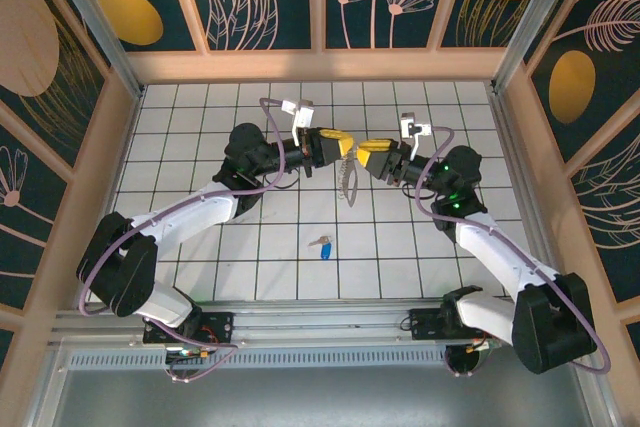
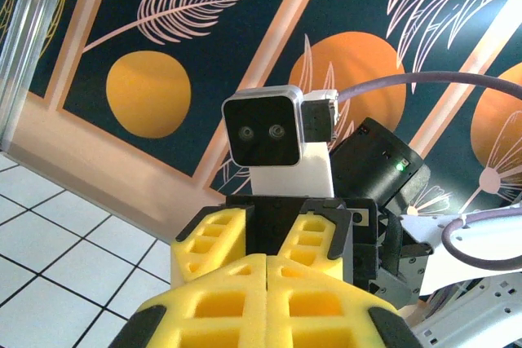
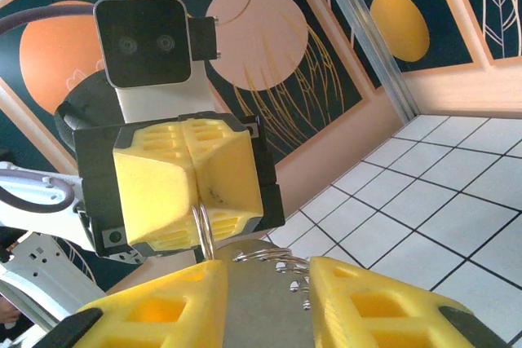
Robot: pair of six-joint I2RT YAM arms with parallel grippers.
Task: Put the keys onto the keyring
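Hanging above the table's [image 1: 200, 117] middle, the keyring [image 1: 348, 185] is pinched in the left gripper [image 1: 343, 143], jaws pressed together. The right gripper [image 1: 364, 148] straddles it, jaws partly apart; whether it grips, I cannot tell. The key [image 1: 323, 246] lies on open tiles below them, well apart from the walls.

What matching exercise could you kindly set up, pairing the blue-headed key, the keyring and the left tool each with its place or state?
Things:
1. blue-headed key
2. keyring
3. left tool

Places or states:
A. shut, pinching a wire loop
B. lying flat on the white tiles
C. dangling clear of the floor

Pairs: 1-B; 2-C; 3-A
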